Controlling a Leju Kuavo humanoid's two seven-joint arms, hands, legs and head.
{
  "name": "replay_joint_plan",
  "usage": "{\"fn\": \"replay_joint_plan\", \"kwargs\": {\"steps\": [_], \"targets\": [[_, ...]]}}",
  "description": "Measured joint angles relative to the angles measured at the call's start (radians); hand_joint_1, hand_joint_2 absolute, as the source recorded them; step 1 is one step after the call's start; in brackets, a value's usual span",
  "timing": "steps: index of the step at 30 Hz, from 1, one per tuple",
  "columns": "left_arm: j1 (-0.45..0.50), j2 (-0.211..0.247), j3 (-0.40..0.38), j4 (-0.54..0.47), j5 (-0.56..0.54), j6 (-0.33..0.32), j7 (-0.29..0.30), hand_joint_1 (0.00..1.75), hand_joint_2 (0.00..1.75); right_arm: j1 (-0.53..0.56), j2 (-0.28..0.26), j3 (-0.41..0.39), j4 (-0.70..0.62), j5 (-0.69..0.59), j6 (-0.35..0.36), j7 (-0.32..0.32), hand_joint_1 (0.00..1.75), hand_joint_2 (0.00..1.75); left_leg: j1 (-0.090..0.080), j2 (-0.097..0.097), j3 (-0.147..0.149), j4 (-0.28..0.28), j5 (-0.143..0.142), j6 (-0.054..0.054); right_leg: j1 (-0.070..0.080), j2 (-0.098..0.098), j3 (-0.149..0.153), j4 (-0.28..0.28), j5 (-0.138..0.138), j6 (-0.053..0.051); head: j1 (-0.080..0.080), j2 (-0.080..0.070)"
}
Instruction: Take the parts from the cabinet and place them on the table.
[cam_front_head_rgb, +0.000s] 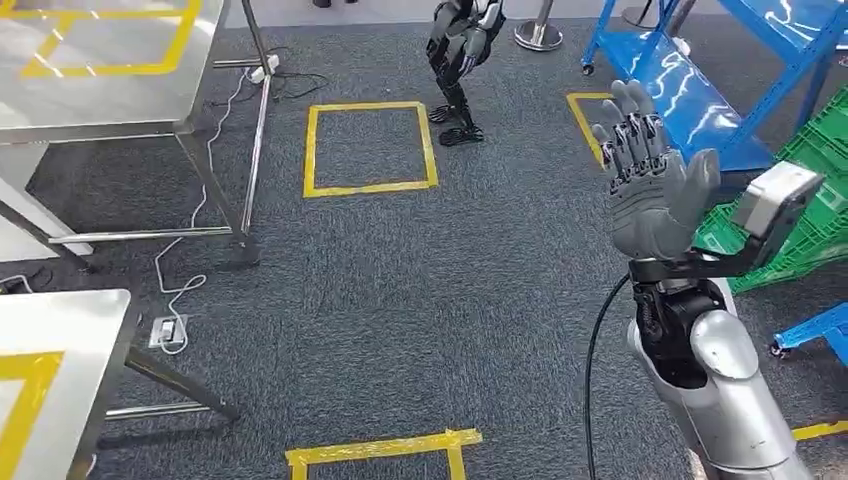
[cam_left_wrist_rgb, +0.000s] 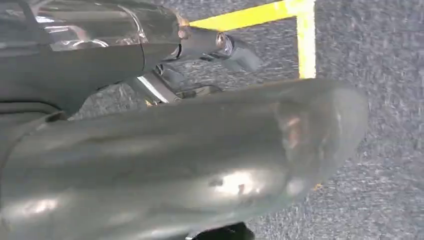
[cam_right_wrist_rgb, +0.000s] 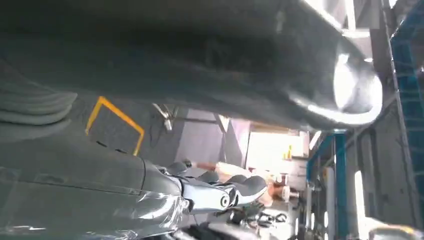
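No parts are in hand, and none can be picked out for certain. The likeliest store for them is the blue steel shelving rack (cam_front_head_rgb: 700, 80) at the far right, with green slatted plastic crates (cam_front_head_rgb: 810, 190) stacked just beside it; whether this rack is the cabinet meant, I cannot tell.

Key relation: the rack and crates lie ahead and to the right of the raised right hand (cam_front_head_rgb: 650, 180), so the right arm is the nearer one by a clear margin. My judgement is that the robot must turn or step rightward before any reach is possible.

Right hand: lifted in front of the chest, palm flat, dark fingers (cam_front_head_rgb: 630, 130) straight and side by side, holding nothing, touching nothing. Fully released.

Left hand: the left wrist view gives a blurred silver bulk (cam_left_wrist_rgb: 190, 165) over the carpet; fingers not legible, so their state cannot be told.

Drop-off candidates: a steel surface with yellow tape lines (cam_front_head_rgb: 90, 60) at far left and a second steel surface (cam_front_head_rgb: 60, 330) near left, both well apart from the right hand.

Surroundings: dark grey carpet floor (cam_front_head_rgb: 400, 290) with yellow tape squares (cam_front_head_rgb: 370, 148); another dark humanoid robot (cam_front_head_rgb: 460, 60) stands beyond.
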Motion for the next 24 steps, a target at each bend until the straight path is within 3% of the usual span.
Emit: {"fn": "replay_joint_plan", "kwargs": {"steps": [3, 4, 5, 6, 8, 9, 10, 12, 13, 14, 15, 17, 19, 20, 21, 22, 24], "targets": [[-0.001, -0.002, 0.0, 0.0, 0.0, -0.002, 0.0, 0.0, 0.0, 0.002, -0.003, -0.001, -0.001, 0.0, 0.0, 0.0, 0.0, 0.0, -0.002, 0.02, 0.014, -0.008, -0.004, -0.016, 0.002, 0.021, -0.002, 0.005, -0.005, -0.019, -0.001, 0.0], [-0.003, -0.002, 0.0, 0.0, 0.0, -0.002, 0.0, 0.0, 0.0, 0.002, -0.004, -0.002, -0.004, 0.0, 0.0, 0.0, 0.0, 0.0, 0.004, -0.007, 0.013, -0.003, -0.017, -0.024, -0.008, 0.024, 0.008, -0.005, -0.001, -0.027, -0.001, 0.0], [-0.004, -0.002, 0.0, 0.0, 0.0, -0.002, -0.002, 0.0, 0.0, -0.001, -0.005, -0.003, -0.008, 0.001, -0.001, 0.0, 0.0, 0.0, 0.005, -0.066, 0.004, 0.025, -0.035, -0.026, -0.009, 0.026, 0.009, -0.009, -0.001, -0.029, -0.007, 0.0], [-0.004, -0.002, 0.0, 0.0, 0.0, -0.002, -0.001, 0.0, 0.0, -0.003, -0.004, -0.002, -0.008, 0.001, 0.0, 0.0, 0.0, 0.0, 0.005, -0.091, -0.03, 0.092, -0.072, -0.026, -0.009, 0.031, 0.009, -0.009, -0.001, -0.035, -0.016, 0.0], [-0.001, -0.002, 0.0, 0.0, 0.0, -0.002, 0.0, 0.0, 0.0, 0.004, -0.003, 0.0, -0.007, 0.001, 0.0, 0.0, 0.0, 0.0, 0.004, -0.094, -0.119, 0.252, -0.136, -0.027, -0.005, 0.043, 0.009, -0.008, -0.003, -0.039, -0.033, 0.0], [0.002, -0.002, 0.0, 0.0, 0.0, -0.002, 0.0, 0.0, 0.0, 0.005, -0.002, 0.0, -0.007, 0.001, 0.0, 0.0, 0.0, 0.0, 0.004, -0.092, -0.16, 0.312, -0.144, -0.026, -0.002, 0.054, 0.009, -0.007, -0.004, -0.04, -0.038, 0.0], [0.004, -0.002, 0.0, 0.0, 0.0, -0.002, 0.0, 0.0, 0.0, 0.005, -0.002, 0.0, -0.007, 0.001, 0.0, 0.0, 0.0, 0.0, 0.003, -0.09, -0.171, 0.311, -0.124, -0.024, -0.001, 0.061, 0.01, -0.007, -0.006, -0.041, -0.04, 0.0], [0.004, -0.002, 0.0, 0.0, 0.0, -0.002, 0.0, 0.0, 0.0, 0.005, -0.002, 0.0, -0.008, 0.001, 0.0, 0.0, 0.0, 0.0, 0.002, -0.094, -0.136, 0.206, -0.031, -0.015, 0.002, 0.08, 0.016, -0.003, -0.01, -0.041, -0.043, 0.0], [0.004, -0.002, 0.0, 0.0, 0.0, -0.002, 0.0, 0.0, 0.0, 0.004, -0.002, 0.0, -0.008, 0.001, 0.0, 0.0, 0.0, 0.0, 0.002, -0.116, -0.089, 0.097, 0.035, -0.007, 0.002, 0.09, 0.021, 0.0, -0.016, -0.038, -0.046, 0.0], [0.004, -0.001, 0.0, 0.0, 0.0, -0.002, 0.0, 0.0, 0.0, 0.004, -0.001, 0.0, -0.008, 0.001, 0.0, 0.0, 0.0, 0.0, 0.003, -0.152, -0.069, 0.044, 0.051, 0.002, 0.001, 0.096, 0.021, 0.003, -0.019, -0.036, -0.048, 0.0], [0.004, 0.0, 0.0, 0.0, 0.0, -0.002, 0.0, 0.0, 0.0, 0.0, -0.001, 0.0, -0.007, 0.001, 0.0, 0.0, 0.0, 0.0, 0.008, -0.174, -0.053, 0.025, 0.041, 0.003, 0.003, 0.109, 0.014, 0.011, -0.024, -0.029, -0.044, 0.0], [0.004, 0.0, 0.0, 0.0, 0.0, -0.002, 0.0, 0.0, 0.0, 0.002, 0.0, 0.0, -0.007, 0.001, 0.0, 0.001, 0.0, 0.0, 0.0, -0.159, -0.052, 0.019, 0.032, 0.003, -0.008, 0.124, 0.009, 0.01, -0.021, -0.017, -0.043, 0.0], [0.005, 0.002, 0.0, 0.0, 0.0, -0.002, 0.0, 0.0, 0.0, 0.001, -0.001, -0.001, -0.008, 0.001, 0.0, 0.0, 0.0, 0.0, 0.002, -0.138, -0.046, 0.01, 0.033, 0.012, -0.009, 0.145, 0.007, 0.006, -0.019, -0.004, -0.045, 0.0], [0.004, 0.0, 0.0, 0.0, 0.0, -0.002, 0.0, 0.0, 0.0, 0.002, -0.004, -0.003, -0.01, 0.001, 0.0, 0.0, 0.0, 0.0, 0.006, -0.128, -0.041, 0.005, 0.035, 0.015, -0.01, 0.136, 0.003, 0.008, -0.025, -0.001, -0.046, 0.0], [0.003, 0.0, 0.0, 0.0, 0.0, -0.002, -0.001, 0.0, 0.0, -0.003, -0.006, -0.003, -0.01, 0.001, 0.0, 0.0, 0.0, 0.0, 0.006, -0.111, -0.036, 0.003, 0.033, 0.02, -0.006, 0.088, -0.015, 0.058, -0.058, 0.009, -0.031, 0.0], [0.003, -0.002, 0.0, 0.0, 0.0, -0.002, 0.0, 0.0, 0.0, -0.005, -0.005, -0.002, -0.009, 0.001, 0.0, 0.0, 0.0, 0.0, 0.005, -0.098, -0.034, 0.003, 0.031, 0.022, -0.008, 0.068, -0.051, 0.132, -0.096, 0.017, -0.025, 0.0], [0.005, -0.002, 0.0, 0.0, 0.0, -0.002, 0.0, 0.0, 0.0, 0.003, -0.004, 0.0, -0.007, 0.001, 0.0, 0.0, 0.0, 0.0, 0.005, -0.07, -0.033, 0.003, 0.026, 0.024, -0.012, 0.055, -0.135, 0.295, -0.159, 0.026, -0.019, 0.0]]}}
